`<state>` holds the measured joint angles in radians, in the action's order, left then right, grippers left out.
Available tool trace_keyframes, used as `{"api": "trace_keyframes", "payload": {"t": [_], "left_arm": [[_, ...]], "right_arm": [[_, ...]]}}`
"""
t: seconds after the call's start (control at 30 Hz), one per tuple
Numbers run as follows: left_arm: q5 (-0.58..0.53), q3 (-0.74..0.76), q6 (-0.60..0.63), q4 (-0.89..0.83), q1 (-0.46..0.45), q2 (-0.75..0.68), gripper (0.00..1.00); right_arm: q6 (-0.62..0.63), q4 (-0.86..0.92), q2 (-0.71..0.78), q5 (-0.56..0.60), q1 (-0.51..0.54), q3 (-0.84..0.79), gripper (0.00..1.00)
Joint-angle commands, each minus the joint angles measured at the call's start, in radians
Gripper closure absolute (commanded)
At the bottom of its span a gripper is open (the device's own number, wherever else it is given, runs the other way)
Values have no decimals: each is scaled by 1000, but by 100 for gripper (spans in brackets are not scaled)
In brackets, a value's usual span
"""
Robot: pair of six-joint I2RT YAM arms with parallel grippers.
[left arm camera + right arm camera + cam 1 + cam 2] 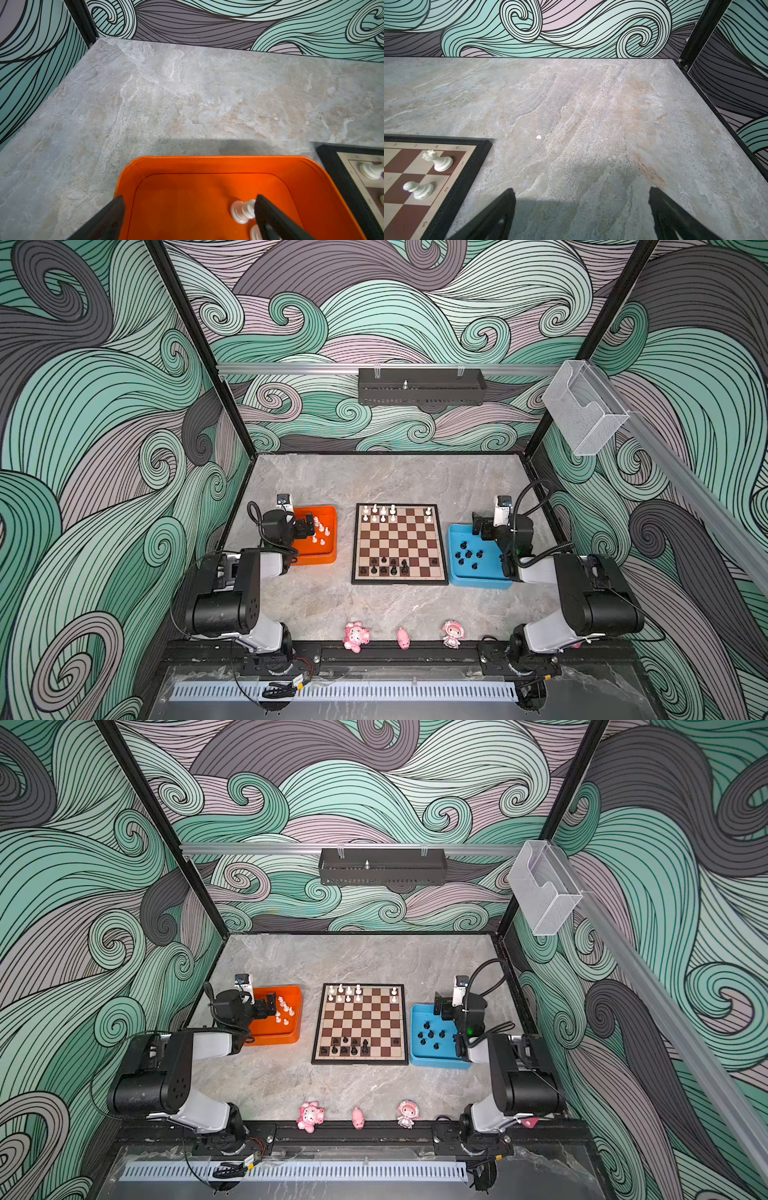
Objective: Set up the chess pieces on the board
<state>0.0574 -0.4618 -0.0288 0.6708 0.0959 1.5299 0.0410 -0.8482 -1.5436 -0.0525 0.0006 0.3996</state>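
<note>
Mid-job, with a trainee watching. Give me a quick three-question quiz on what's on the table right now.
1. True or false: the left gripper is shut.
2. The loose black pieces lie in: A) the orange tray, B) the blue tray, C) on the bare table.
3. Fill in: the white pieces on the board stand along its ___ edge (near or far from the arm bases).

Key: 1 false, its jaws are wide open over the orange tray; 2 B; 3 far.
</note>
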Motion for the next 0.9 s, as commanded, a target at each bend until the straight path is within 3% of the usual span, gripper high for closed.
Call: {"api": "trace_keyframes", "payload": {"t": [0.0,0.87], "left_arm": [[10,-9,9,17,0,11,1],[4,-17,0,-10,1,4,1]], "right_arm": [[-12,2,-1,9,1,12,1],[-12,2,-2,8,-1,12,0]]}}
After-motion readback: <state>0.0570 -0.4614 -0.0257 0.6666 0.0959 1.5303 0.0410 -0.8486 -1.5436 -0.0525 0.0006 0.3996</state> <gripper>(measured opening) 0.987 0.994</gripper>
